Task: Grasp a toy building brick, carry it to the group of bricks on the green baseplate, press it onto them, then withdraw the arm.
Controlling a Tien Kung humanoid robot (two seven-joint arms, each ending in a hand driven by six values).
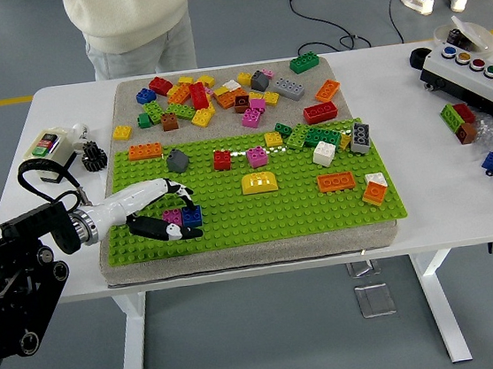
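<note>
White table and grey floor framed the scene, a person standing at the far side. Your left hand lay low on the green studded baseplate, its fingers loosely curled beside the small magenta and blue plastic bricks; you could not tell whether it pinched them. Beyond sat a yellow domed brick and, further back, the loose pile of mixed bricks. Such bricks likely handled light, rigid and slick; you would grip the flat sides and press squarely from above.
</note>
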